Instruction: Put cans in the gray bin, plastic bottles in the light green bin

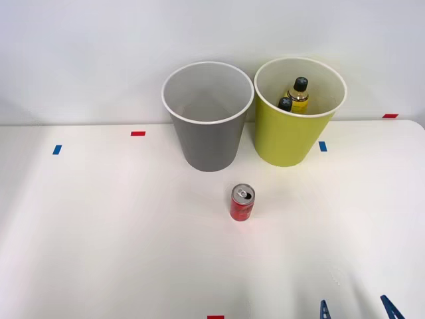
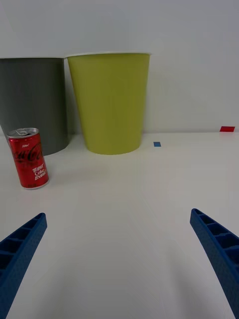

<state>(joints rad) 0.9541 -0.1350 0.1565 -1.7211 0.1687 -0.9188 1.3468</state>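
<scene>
While my right end effector (image 1: 355,310) hangs released at lower right, the small red aluminium soda can (image 1: 242,203) stands upright mid-frame on the white counter (image 1: 99,226), before the tall gray plastic bin (image 1: 207,113); two black-capped plastic bottles (image 1: 297,94) sit inside the lime-green plastic bin (image 1: 292,136) at upper right.

Right hand (image 1: 357,309) low, level — blue fingers (image 2: 20,249) spread wide.

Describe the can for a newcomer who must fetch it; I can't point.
On the white table stand two tall bins, gray and lime. The can stands upright alone before them, nearer the gray. It is short, red and silver-topped.
</scene>
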